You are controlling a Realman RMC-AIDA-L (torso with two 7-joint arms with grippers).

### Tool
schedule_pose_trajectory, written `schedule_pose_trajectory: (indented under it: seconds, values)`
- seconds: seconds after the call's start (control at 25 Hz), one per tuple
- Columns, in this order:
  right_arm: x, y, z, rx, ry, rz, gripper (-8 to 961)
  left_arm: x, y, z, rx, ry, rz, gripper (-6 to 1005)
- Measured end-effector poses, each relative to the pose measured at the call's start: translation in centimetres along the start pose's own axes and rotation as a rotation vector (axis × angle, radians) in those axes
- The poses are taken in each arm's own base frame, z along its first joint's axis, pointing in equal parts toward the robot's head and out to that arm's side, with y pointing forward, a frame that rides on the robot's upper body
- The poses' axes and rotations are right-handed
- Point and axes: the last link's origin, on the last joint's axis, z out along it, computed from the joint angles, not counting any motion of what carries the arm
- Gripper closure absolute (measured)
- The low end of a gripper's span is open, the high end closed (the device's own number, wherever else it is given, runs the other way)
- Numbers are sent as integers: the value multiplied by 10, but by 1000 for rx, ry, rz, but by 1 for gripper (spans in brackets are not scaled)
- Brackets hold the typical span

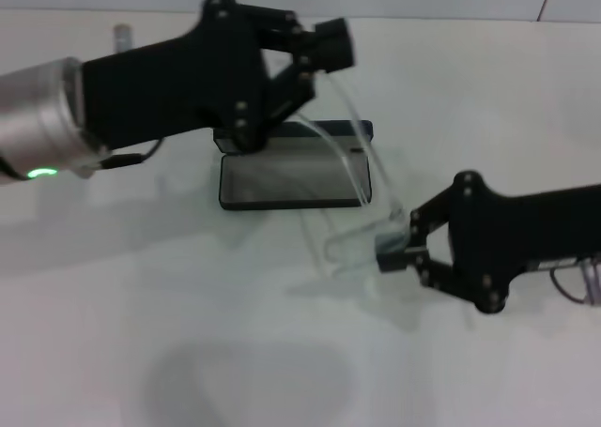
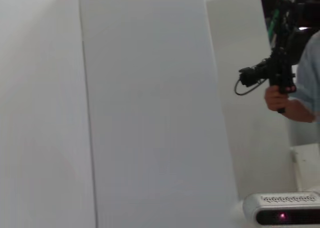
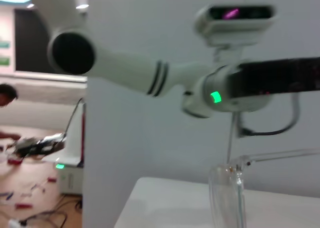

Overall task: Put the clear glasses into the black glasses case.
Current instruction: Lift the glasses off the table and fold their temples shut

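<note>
The black glasses case (image 1: 291,178) lies open on the white table, grey lining up, its dark lid (image 1: 343,129) behind it. The clear glasses (image 1: 366,235) hang in the air over the case's right end, held by my right gripper alone. My left gripper (image 1: 331,47) is raised above the case's back edge, shut on nothing. To the right of the case and nearer to me, my right gripper (image 1: 390,253) is shut on the frame's front. In the right wrist view a lens (image 3: 227,198) and a temple (image 3: 280,155) show.
A small metal part of my left arm shows at the table's far left. The wall line runs along the table's back edge. A person holding a camera rig (image 2: 280,62) shows in the left wrist view, off the table.
</note>
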Motion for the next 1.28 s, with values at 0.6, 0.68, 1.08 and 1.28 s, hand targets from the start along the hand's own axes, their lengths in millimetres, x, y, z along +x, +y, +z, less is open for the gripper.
schedule_pose_trajectory:
  seconds: [0.6,0.68,1.08,1.28]
  values:
    - [-4,-1,6,-6,-15,-65,892,-38,22,18,-56,-70,-152,940]
    - [-5,-1,6,4,-33,-86,892,-40,24,18,-54,-59,-174,940]
    - [-9,-2,5,23,-68,-129,892,-46,35,21,-69,-46,-217,939]
    - [-10,-2,5,27,-72,-133,892,-48,38,23,-88,-52,-227,939]
